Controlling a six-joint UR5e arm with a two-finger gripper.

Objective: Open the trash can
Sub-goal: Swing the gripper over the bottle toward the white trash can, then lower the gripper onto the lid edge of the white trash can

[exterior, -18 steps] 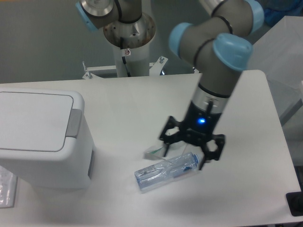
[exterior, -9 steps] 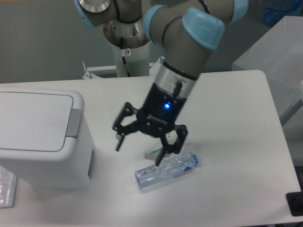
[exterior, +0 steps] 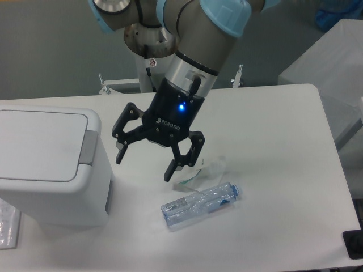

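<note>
Trash can (exterior: 48, 170) sits at the table's (exterior: 283, 170) left edge, a white box with its flat lid (exterior: 39, 144) down and flush, so it reads as unopened. Its grey button strip (exterior: 88, 148) runs front to back along the lid's right edge, the side facing the arm. The gripper (exterior: 146, 161) hangs above the table just right of the can, jaws spread apart and holding nothing, fingers pointing down. The strip lies to the left of the jaws and lower than the fingertips, with a short gap of bare table between the can's wall and the nearest finger (exterior: 121, 152). Any press would likely need the gripper to come down and shift left until a fingertip stands over the strip. Nothing of the can's inside shows with the lid shut. A crushed clear bottle (exterior: 199, 204) lies on the table below and right of the gripper, apart from the can.
</note>
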